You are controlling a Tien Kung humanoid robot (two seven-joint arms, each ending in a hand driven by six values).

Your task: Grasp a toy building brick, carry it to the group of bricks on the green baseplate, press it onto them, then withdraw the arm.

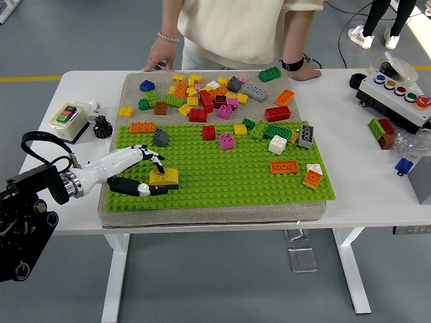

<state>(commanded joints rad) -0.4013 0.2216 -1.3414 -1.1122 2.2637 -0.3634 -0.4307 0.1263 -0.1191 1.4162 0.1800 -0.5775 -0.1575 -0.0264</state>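
left arm extended forward, left hand (138, 171) fingers loosely pinched

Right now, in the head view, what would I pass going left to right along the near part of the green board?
Robot's left hand → yellow brick it touches → long orange brick → small white brick with an orange brick just in front, then the green baseplate ends.

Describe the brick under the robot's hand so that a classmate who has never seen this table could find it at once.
Start at the green baseplate and go to its near left corner, where the robot's left hand reaches in. The yellow brick lies there, fingers on it. It is the top brick of the only stack in that corner; the grey brick and orange brick sit farther back.
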